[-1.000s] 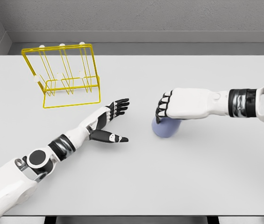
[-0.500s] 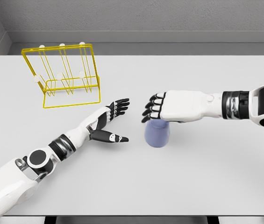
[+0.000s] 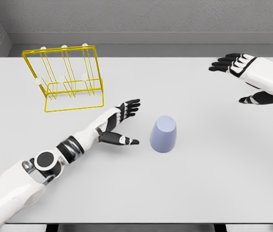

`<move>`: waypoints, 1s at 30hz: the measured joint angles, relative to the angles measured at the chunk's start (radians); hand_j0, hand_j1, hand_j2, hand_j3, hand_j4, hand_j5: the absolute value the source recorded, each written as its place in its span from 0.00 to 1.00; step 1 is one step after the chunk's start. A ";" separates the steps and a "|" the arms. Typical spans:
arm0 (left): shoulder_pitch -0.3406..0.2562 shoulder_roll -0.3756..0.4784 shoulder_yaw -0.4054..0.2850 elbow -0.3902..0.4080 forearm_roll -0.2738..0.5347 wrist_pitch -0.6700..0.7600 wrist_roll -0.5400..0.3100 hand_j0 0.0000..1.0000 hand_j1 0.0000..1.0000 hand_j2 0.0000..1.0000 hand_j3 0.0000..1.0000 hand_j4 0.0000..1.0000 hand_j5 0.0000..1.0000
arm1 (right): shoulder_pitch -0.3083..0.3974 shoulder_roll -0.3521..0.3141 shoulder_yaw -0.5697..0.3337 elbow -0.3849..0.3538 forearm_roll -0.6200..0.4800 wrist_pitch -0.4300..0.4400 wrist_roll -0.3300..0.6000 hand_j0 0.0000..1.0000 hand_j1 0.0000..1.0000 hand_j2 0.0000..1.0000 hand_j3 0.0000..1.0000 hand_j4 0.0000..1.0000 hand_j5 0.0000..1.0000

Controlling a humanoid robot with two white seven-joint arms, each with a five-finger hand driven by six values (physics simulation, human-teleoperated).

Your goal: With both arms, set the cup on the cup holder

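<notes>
Cup (image 3: pixel 164 135) stands free between spread-fingered left hand (image 3: pixel 119 123) and distant, open-fingered right hand (image 3: pixel 252 77).

The cup (image 3: pixel 164 135) is a plain pale lavender-blue with no pattern. Left of the cup, the cup holder (image 3: pixel 64 79) is bright yellow wire with small white tips. The counter (image 3: pixel 199 183) is flat light grey. Each robot hand, left (image 3: pixel 119 123) and right (image 3: pixel 246 77), is white with black fingers.
</notes>
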 measured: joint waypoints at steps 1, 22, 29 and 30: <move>-0.009 -0.005 -0.005 0.000 -0.002 0.002 0.000 1.00 1.00 1.00 1.00 1.00 1.00 | 0.014 0.009 -0.012 0.008 -0.002 0.000 0.000 1.00 1.00 1.00 1.00 1.00 1.00; -0.032 -0.129 -0.048 0.000 -0.062 0.101 0.001 1.00 1.00 1.00 1.00 1.00 1.00 | 0.063 0.119 -0.096 0.049 -0.007 0.000 0.000 1.00 1.00 1.00 1.00 1.00 1.00; -0.034 -0.157 -0.049 0.017 -0.065 0.117 0.001 1.00 1.00 1.00 1.00 1.00 1.00 | 0.061 0.120 -0.096 0.049 -0.008 0.000 0.000 1.00 1.00 1.00 1.00 1.00 1.00; -0.034 -0.159 -0.049 0.021 -0.065 0.117 0.001 1.00 1.00 1.00 1.00 1.00 1.00 | 0.061 0.120 -0.096 0.049 -0.008 0.000 0.000 1.00 1.00 1.00 1.00 1.00 1.00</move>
